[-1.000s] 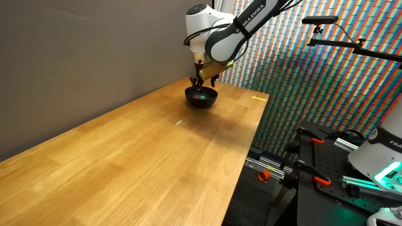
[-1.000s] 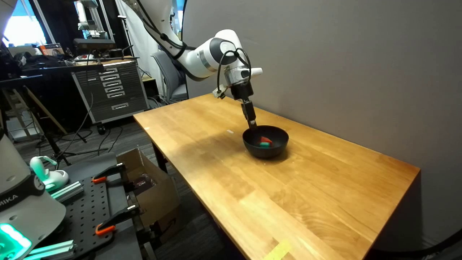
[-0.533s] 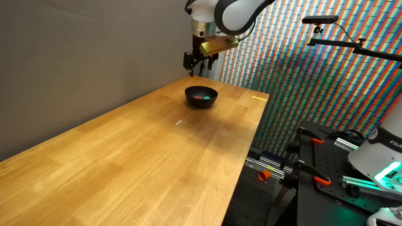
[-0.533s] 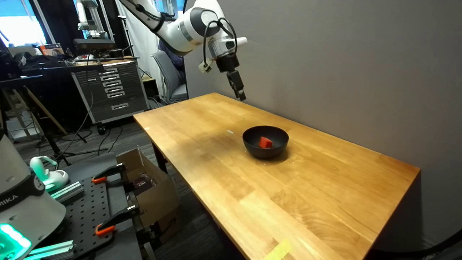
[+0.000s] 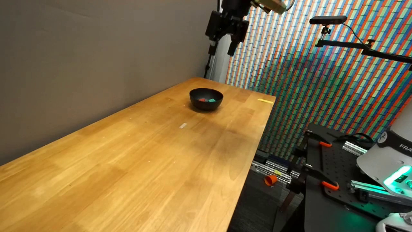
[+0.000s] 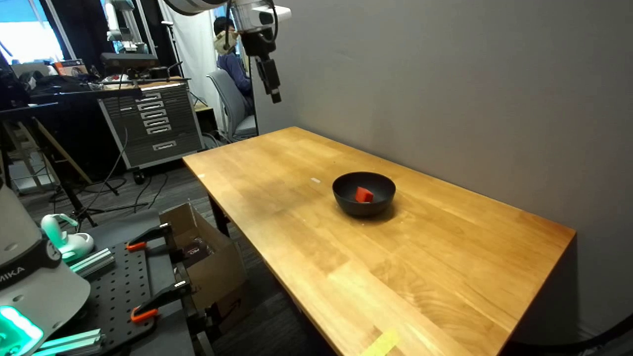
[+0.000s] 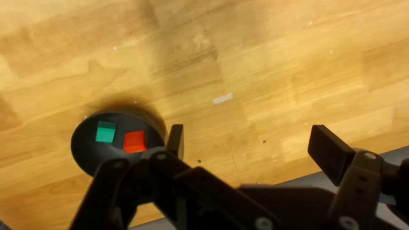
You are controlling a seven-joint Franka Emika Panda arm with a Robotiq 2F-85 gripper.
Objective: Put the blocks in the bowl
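up over the table [image 5: 145,161], the gripper [image 5: 222,51] rides higher than a moment ago, spread wide and pointing down, red block [image 7: 134,141] and green block [image 7: 105,132] lying apart inside the bowl [image 6: 363,210].

In an exterior view, the near wall of the round black bowl [image 6: 363,210] hides the small green cube [image 7: 105,132] from us, and the top edge crops the white robot arm [image 6: 250,19]; in the wrist view, the black two-fingered gripper [image 7: 247,141] covers part of the bowl.
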